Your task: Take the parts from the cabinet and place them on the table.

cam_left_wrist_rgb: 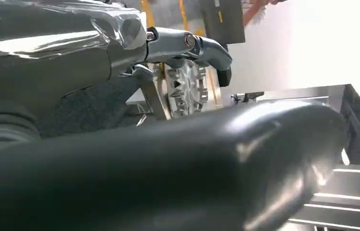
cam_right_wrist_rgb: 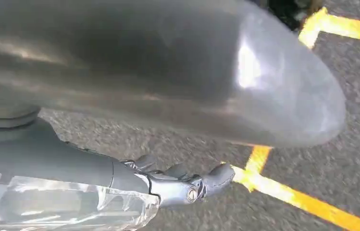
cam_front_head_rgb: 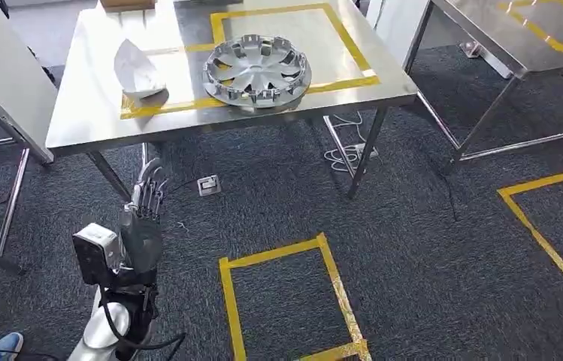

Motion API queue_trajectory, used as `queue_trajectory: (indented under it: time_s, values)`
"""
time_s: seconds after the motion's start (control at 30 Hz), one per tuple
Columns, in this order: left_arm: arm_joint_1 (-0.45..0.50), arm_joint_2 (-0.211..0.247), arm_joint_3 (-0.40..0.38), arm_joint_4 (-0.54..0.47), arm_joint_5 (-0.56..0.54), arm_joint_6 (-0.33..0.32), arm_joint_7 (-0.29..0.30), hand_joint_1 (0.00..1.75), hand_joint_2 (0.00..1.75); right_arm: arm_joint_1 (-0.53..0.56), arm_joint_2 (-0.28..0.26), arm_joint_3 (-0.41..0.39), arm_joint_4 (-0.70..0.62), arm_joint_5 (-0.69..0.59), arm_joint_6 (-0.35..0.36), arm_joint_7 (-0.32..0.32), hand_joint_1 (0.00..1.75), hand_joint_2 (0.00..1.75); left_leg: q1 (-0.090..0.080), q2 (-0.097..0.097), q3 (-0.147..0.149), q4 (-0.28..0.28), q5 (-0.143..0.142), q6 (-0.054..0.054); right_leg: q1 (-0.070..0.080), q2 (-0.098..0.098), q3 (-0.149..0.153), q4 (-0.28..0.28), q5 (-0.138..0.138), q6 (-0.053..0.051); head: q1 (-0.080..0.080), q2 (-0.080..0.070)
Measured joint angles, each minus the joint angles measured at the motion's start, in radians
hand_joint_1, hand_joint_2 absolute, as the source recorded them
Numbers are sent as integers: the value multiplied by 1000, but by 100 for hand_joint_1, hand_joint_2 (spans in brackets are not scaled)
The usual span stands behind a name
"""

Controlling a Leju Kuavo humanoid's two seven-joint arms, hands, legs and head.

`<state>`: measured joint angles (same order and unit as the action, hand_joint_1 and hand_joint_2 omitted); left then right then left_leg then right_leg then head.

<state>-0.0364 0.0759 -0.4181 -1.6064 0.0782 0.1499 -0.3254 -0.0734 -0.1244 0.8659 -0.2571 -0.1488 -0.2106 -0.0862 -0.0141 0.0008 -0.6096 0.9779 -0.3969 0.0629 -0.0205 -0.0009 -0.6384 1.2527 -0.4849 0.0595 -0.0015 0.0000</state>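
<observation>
A silver wheel cover [cam_front_head_rgb: 256,70] lies flat on the steel table [cam_front_head_rgb: 83,120], inside a yellow taped outline. To its left on the same table rests a white curved part [cam_front_head_rgb: 138,71]. My left hand [cam_front_head_rgb: 145,214] hangs low in front of the table's near edge, fingers stretched out and apart, holding nothing. In the left wrist view the thick thumb [cam_left_wrist_rgb: 192,163] and the fingers [cam_left_wrist_rgb: 202,48] frame the wheel cover [cam_left_wrist_rgb: 185,89] beyond them. My right hand [cam_right_wrist_rgb: 120,96] hangs over the dark carpet, its fingers [cam_right_wrist_rgb: 187,185] loosely extended and empty.
A second steel table [cam_front_head_rgb: 519,37] stands at the right, and a white panel [cam_front_head_rgb: 0,83] slants at the left. Yellow tape squares [cam_front_head_rgb: 286,301] mark the carpet. Cables [cam_front_head_rgb: 349,154] and a floor box [cam_front_head_rgb: 208,185] lie under the table. A blue shoe [cam_front_head_rgb: 4,347] shows at the lower left.
</observation>
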Motion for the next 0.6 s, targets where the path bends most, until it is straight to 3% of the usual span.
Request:
queue_trajectory:
  time_s: [0.03, 0.07, 0.1, 0.2, 0.23, 0.27, 0.3, 0.33, 0.37, 0.4, 0.43, 0.47, 0.5, 0.53, 0.57, 0.6]
  values:
    - [-3, -1, 0, 2, 0, 0, 2, 0, 0, -1, 0, 0, 0, -1, 0, 0, 0, 0, -2, -1, -13, 3, 9, -2, 2, 0, 56, -77, 15, -2, 0, 0]
    - [-7, -4, 0, 2, 0, 0, 2, 0, 0, -5, -3, 0, 0, -1, 0, 1, 0, 0, -2, -1, -22, 7, 18, -5, 6, 0, 134, -190, -5, -18, -1, 0]
    - [-13, -6, 0, 3, 0, 0, 2, 0, 0, -9, -5, 0, 0, -1, 0, 1, 0, 0, -7, 0, -29, 11, 26, -11, 13, 0, 198, -291, -43, -31, -2, 0]
    - [-20, -8, 0, 9, 0, 0, 3, 0, 0, -13, -8, 1, 0, -2, 0, 3, 0, 0, 4, 4, -36, 0, 59, -27, 24, 2, 185, -302, -31, -36, -1, 0]
    - [-19, -7, 0, 11, 0, 0, 3, 0, 0, -11, -6, 1, 0, -2, 1, 3, 0, 0, 3, 0, -45, 2, 58, -34, 7, -1, 175, -309, -15, -49, 0, 0]
    - [-19, -7, 0, 13, 0, 0, 3, 0, 0, -12, -7, 1, 1, -1, 2, 3, 0, 0, 7, -4, -54, 20, 17, -43, 7, -3, 170, -308, -6, -54, 0, 0]
    - [-19, -6, 0, 15, 0, 0, 3, 0, 0, -12, -8, 1, 1, -2, 2, 4, 0, 0, 10, -2, -64, 67, -46, -50, 7, -4, 158, -307, 4, -66, -3, 0]
    - [-19, -5, 0, 19, 1, 0, 3, 0, 0, -12, -7, 1, 1, 0, 3, 4, 0, 0, 16, -2, -79, 142, -112, -57, 7, -5, 146, -307, 15, -68, -4, 0]
    - [-19, -4, 0, 22, 3, 0, 3, 0, 0, -13, -7, 2, 1, -1, 3, 4, 0, 0, 18, -2, -95, 221, -159, -63, 8, -5, 134, -305, 26, -68, -4, 0]
    - [-19, -4, 0, 26, 3, 2, 4, 0, 0, -13, -7, 2, 1, 0, 7, 5, 0, 0, 21, -2, -107, 300, -180, -68, 8, -5, 115, -301, 37, -66, -5, 0]
    - [-19, -4, -1, 31, 7, 4, 3, 0, 0, -13, -7, 2, 1, 0, 11, 6, 0, 0, 24, -2, -103, 332, -164, -69, 8, -5, 99, -297, 46, -64, -5, 0]
    - [-20, -4, -1, 35, 8, 6, 4, 0, 0, -13, -7, 2, 1, 0, 12, 8, 0, 0, 26, -2, -81, 323, -129, -70, 8, -5, 83, -293, 55, -63, -5, 0]
    - [-20, -3, -1, 38, 8, 7, 3, 0, 0, -13, -7, 2, 1, 0, 12, 8, 0, 0, 28, -2, -42, 280, -90, -69, 8, -5, 67, -287, 63, -59, -5, 0]
    - [-22, -4, -1, 40, 8, 7, 3, 0, 0, -13, -7, 2, 1, 0, 13, 8, 0, 0, 28, -2, 18, 202, -63, -65, 8, -4, 53, -282, 70, -56, -5, 0]
    - [-26, -4, -1, 40, 8, 7, 3, 0, 0, -13, -7, 2, 1, 1, 13, 8, 0, 0, 27, -3, 83, 112, -72, -60, 8, -3, 44, -276, 78, -51, -5, 0]
    - [-30, -4, -1, 40, 8, 7, 3, 0, 0, -13, -6, 2, 0, 1, 13, 10, 0, 0, 22, -4, 136, 27, -115, -53, 15, -3, 38, -274, 84, -42, -5, 0]
